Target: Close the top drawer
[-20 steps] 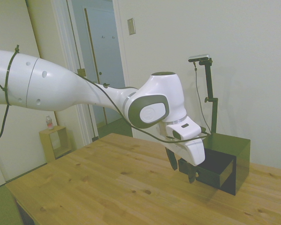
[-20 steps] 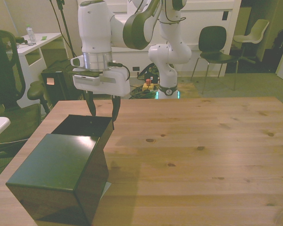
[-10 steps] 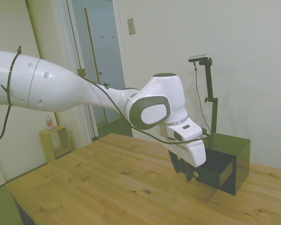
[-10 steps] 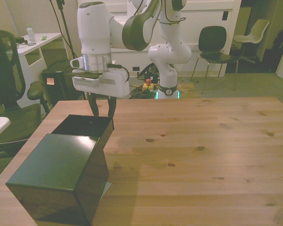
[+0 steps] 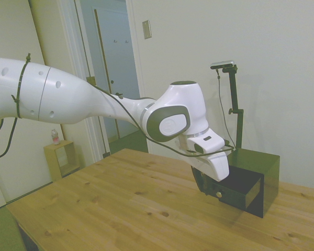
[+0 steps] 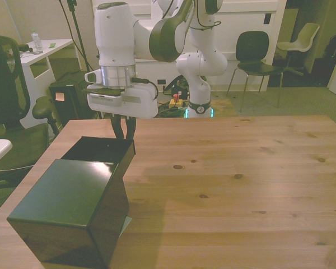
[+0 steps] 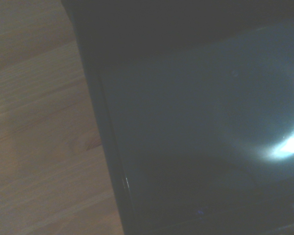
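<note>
Jaws (image 6: 123, 129): pinched close together, holding nothing, right at the front of the top drawer.
Top drawer (image 5: 235, 186): pulled out of the black cabinet (image 6: 73, 210) (its gold knob (image 5: 218, 194) shows just under the jaws).
Tabletop (image 6: 241, 185): wood, carrying the cabinet near one edge.

No readable text or labels

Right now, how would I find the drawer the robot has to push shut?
Look at the black cabinet at the end of the wooden table. The top drawer sticks out of it toward the arm, open, with a small gold knob on its front, just behind the fingers.
</note>
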You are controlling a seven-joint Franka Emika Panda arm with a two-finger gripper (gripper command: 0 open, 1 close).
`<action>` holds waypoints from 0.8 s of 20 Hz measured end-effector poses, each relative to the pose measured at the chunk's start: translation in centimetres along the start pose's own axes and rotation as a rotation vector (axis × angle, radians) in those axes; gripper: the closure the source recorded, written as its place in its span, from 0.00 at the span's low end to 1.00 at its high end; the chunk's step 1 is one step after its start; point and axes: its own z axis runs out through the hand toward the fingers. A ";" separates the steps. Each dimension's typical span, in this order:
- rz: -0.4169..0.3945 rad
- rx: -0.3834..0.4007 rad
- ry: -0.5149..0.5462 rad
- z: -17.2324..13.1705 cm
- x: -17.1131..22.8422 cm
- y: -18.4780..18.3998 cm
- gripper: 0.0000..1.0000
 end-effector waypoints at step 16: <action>0.013 -0.010 0.005 -0.3 1.6 -0.7 1.00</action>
